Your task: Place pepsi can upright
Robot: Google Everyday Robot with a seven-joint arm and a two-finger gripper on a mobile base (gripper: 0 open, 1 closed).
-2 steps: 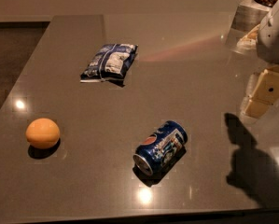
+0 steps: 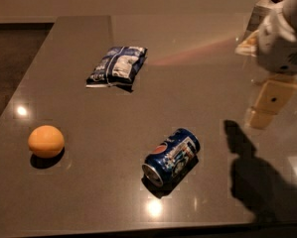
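Observation:
The pepsi can (image 2: 172,156) lies on its side on the dark grey table (image 2: 138,53), front centre, with its silver end pointing to the front left and its logo facing up. My gripper (image 2: 263,112) hangs above the table at the right edge of the view, up and to the right of the can and well apart from it. Its shadow falls on the table just right of the can. Nothing shows in the gripper.
A blue-and-white crinkly snack bag (image 2: 117,66) lies at the back centre-left. An orange (image 2: 46,141) sits at the front left. Pale objects stand at the far right corner (image 2: 257,24). The table's front edge runs just below the can.
My gripper and its shadow have shifted a little to the left, toward the can. The can, bag and orange have not moved.

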